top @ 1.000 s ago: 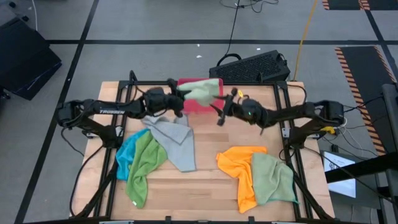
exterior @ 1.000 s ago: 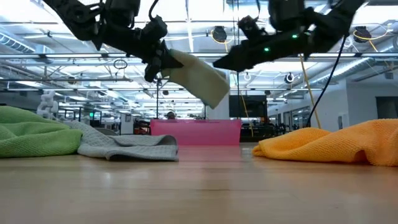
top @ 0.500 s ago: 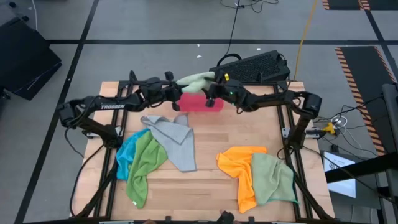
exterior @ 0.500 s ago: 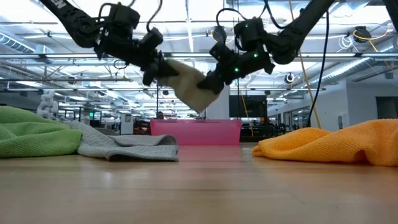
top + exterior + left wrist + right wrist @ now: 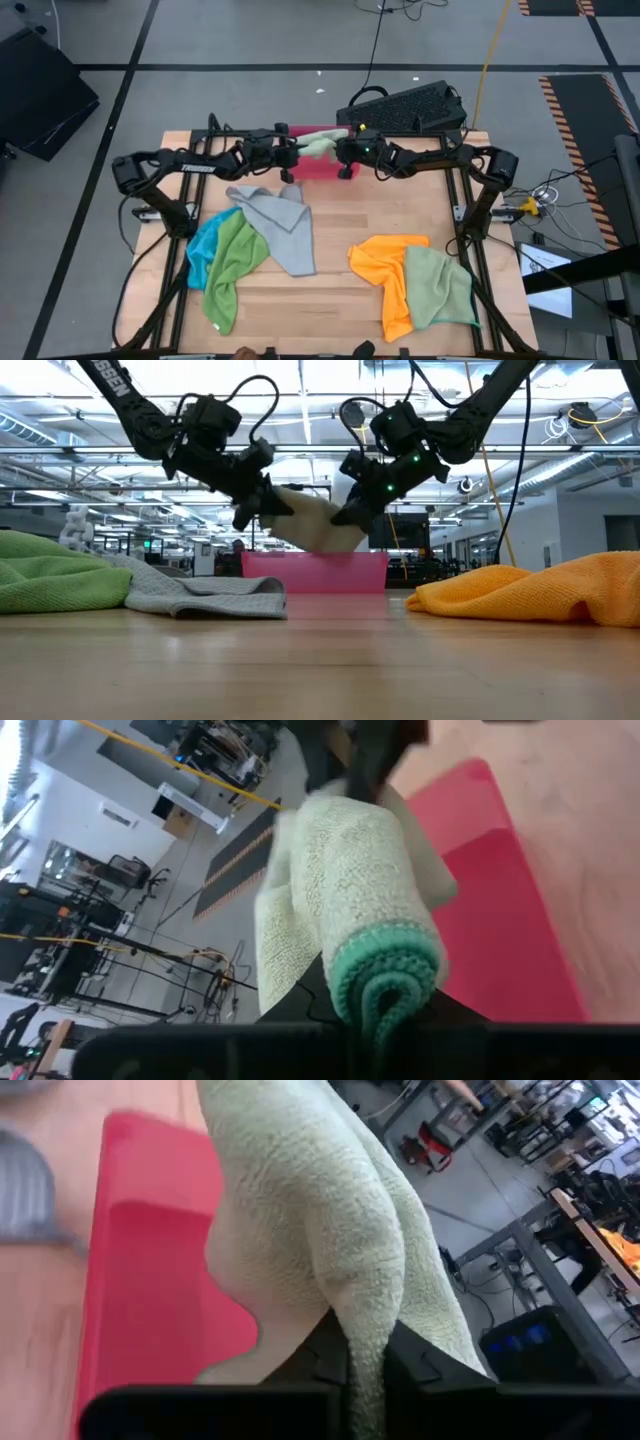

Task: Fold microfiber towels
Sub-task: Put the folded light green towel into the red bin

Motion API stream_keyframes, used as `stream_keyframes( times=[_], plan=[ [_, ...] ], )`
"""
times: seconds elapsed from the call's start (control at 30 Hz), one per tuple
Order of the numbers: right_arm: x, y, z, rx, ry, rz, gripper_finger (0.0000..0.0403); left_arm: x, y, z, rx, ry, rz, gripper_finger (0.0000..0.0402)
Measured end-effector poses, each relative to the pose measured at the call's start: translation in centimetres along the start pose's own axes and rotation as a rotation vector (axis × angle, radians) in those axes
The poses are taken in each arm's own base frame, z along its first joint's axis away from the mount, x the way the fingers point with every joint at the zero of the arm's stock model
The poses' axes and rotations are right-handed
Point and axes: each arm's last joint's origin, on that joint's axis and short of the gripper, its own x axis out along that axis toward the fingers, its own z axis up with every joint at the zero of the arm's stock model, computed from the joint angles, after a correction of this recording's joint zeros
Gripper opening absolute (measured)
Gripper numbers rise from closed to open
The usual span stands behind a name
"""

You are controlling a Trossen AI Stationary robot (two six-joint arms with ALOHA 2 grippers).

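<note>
Folded towel held over the tray by both arms

The left gripper [image 5: 287,152] and right gripper [image 5: 340,152] are each clamped on an end of the pale green folded microfiber towel [image 5: 315,142], hanging above the rigid pink-red rectangular tray [image 5: 322,168] at the table's 12 o'clock. Best lower both evenly, then let go together, so the fold stays flat.
</note>
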Motion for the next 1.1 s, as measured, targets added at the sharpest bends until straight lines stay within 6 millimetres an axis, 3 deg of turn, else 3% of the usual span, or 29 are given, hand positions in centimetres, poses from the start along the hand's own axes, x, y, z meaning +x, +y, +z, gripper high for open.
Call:
stream_keyframes(
  times=[0.17,0.47,0.77,1.1],
  plan=[
    [0.0,0.1,-0.2,-0.094,0.024,0.005,0.0031,1.1,-1.0,-1.4,0.031,0.052,-0.034,0.002],
    [1.3,0.8,-1.4,-0.375,0.057,-0.002,0.0011,1.7,-1.4,-2.2,0.043,0.106,-0.017,0.0031],
    [1.4,0.9,-2.3,-0.36,0.037,0.119,0.0019,1.4,-1.5,-3.5,0.018,0.078,-0.16,0.003],
    [1.5,0.7,-2.6,-0.361,0.0,0.175,0.0032,1.4,-1.6,-3.6,0.019,0.09,-0.162,0.0043]
  ],
)
